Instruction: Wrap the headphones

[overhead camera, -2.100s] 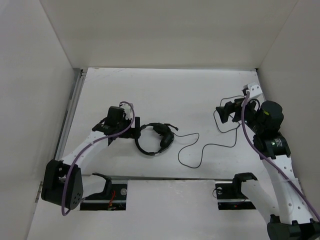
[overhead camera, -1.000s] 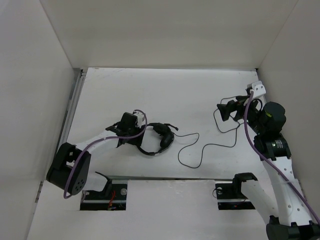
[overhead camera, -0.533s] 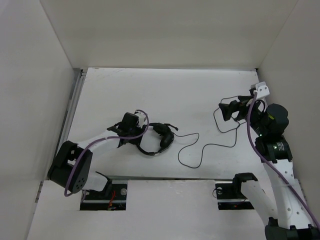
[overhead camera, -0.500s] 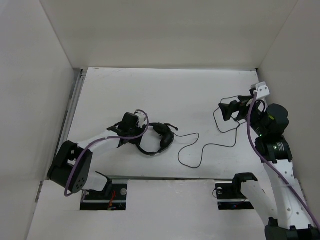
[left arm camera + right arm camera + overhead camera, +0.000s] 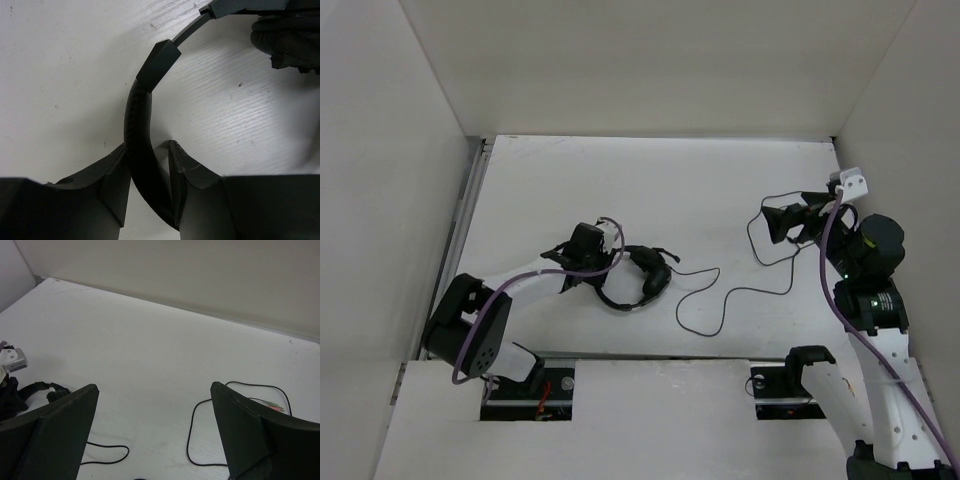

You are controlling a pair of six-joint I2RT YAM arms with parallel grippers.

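Headphones: small and black, lying on the white tabletop, a bit left of the middle and closer to the near edge.
Headband: a thin, round black hoop. It curves away from the left pincer towards the padded ear cup.
Cord: long, thin and black. It runs loose over the tabletop in wavy loops, from the ear cup off to the right side.
Left pincer: low down at the left side of the hoop. One finger is on each side of the headband, but they are not yet closed on it, so it is not pinching the band.
Right pincer: spread wide with nothing between its fingers. It hangs above the right side of the tabletop, well apart from the headphones.
Cord near the right pincer: one loop lies on the tabletop just below and beside it, and the pincer is not touching it.
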